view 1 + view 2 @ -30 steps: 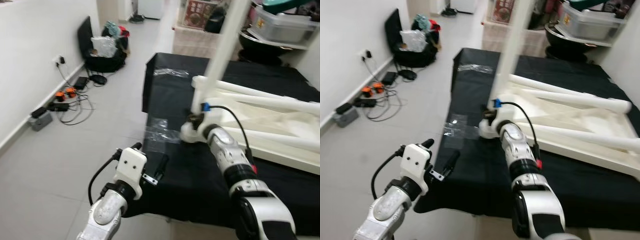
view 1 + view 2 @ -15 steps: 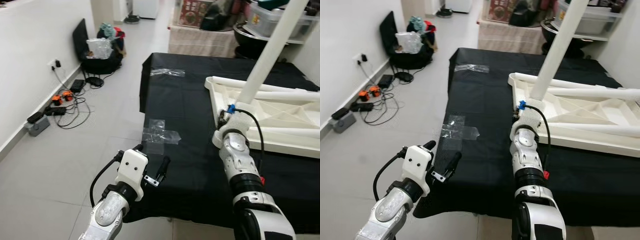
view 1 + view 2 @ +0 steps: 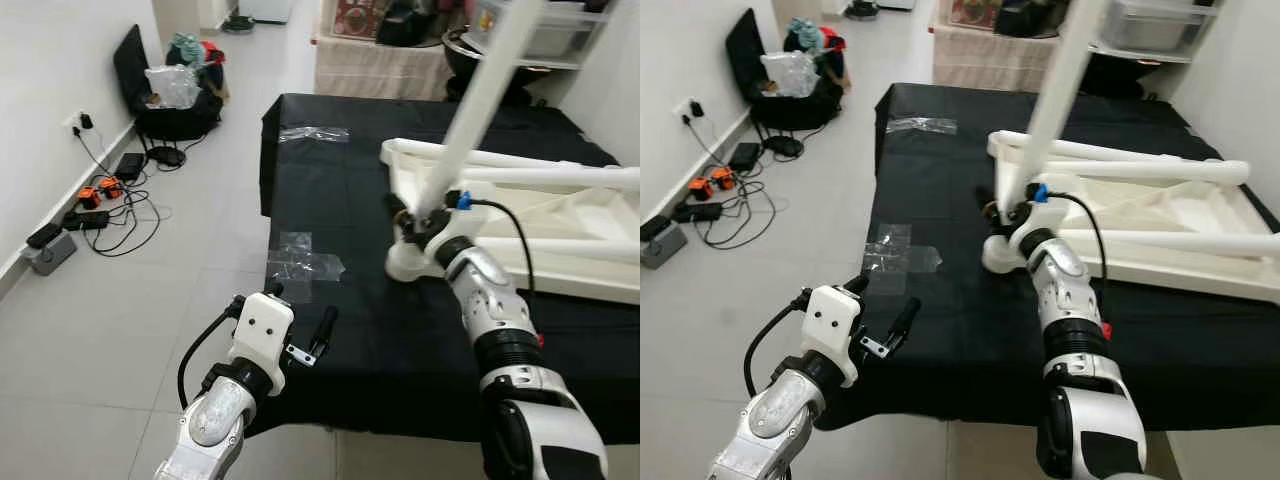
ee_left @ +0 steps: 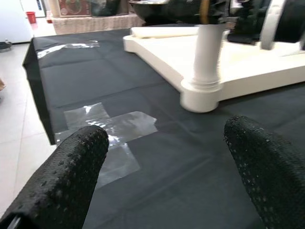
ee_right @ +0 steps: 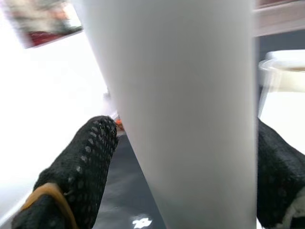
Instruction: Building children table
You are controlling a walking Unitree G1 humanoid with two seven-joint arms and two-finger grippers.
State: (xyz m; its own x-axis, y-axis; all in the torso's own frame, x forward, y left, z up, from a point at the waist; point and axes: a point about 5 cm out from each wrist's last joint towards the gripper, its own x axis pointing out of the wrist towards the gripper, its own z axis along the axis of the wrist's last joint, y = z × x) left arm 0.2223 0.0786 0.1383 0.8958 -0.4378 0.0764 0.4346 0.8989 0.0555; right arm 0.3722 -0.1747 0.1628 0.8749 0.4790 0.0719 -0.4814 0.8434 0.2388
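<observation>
Table leg (image 3: 478, 100), a long white tube, rises steeply from the round corner of the upturned tabletop (image 3: 560, 225). Right gripper (image 3: 412, 222) apparently clasps its lower end. Left gripper (image 3: 300, 335) hovers spread and empty, well apart.

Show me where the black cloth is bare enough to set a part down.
Bare cloth lies between the tape and the near edge, and between the two tape patches along the left side. The right half is crowded by the white tabletop, its legs and the right gripper.
</observation>
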